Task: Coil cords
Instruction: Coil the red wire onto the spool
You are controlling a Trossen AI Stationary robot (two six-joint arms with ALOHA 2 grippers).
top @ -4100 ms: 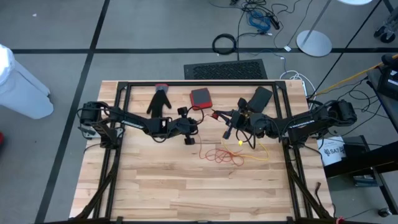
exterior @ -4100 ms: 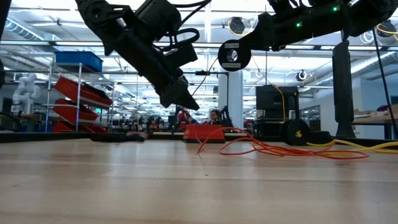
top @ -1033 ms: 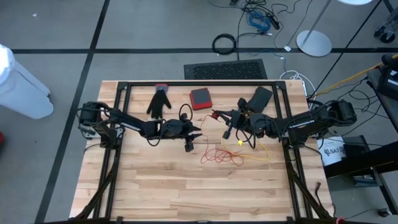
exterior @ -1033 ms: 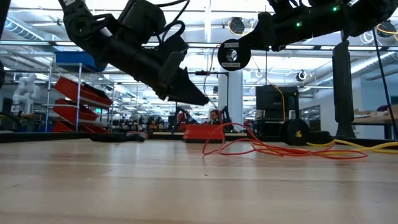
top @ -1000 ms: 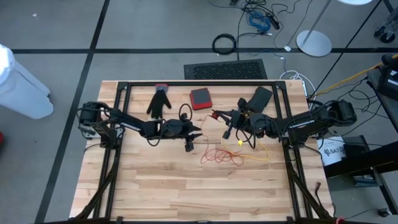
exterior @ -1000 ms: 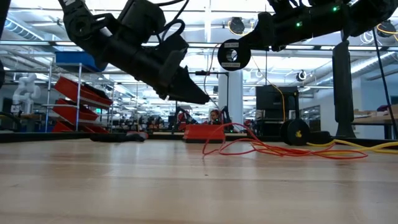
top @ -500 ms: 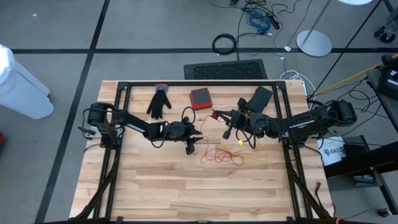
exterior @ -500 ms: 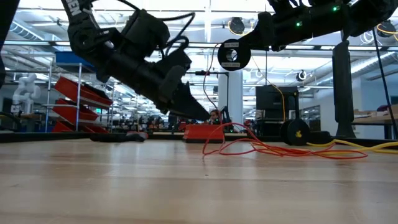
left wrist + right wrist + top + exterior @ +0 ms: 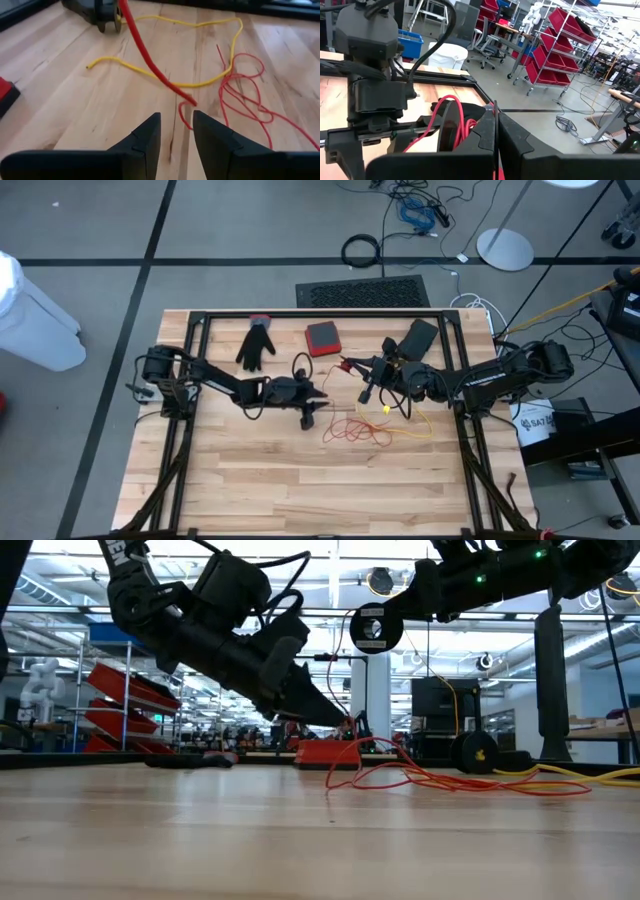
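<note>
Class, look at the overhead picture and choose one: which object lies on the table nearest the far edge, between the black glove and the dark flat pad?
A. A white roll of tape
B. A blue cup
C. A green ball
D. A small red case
D: the small red case sits on the wooden table between the black glove and the dark flat pad.
</note>
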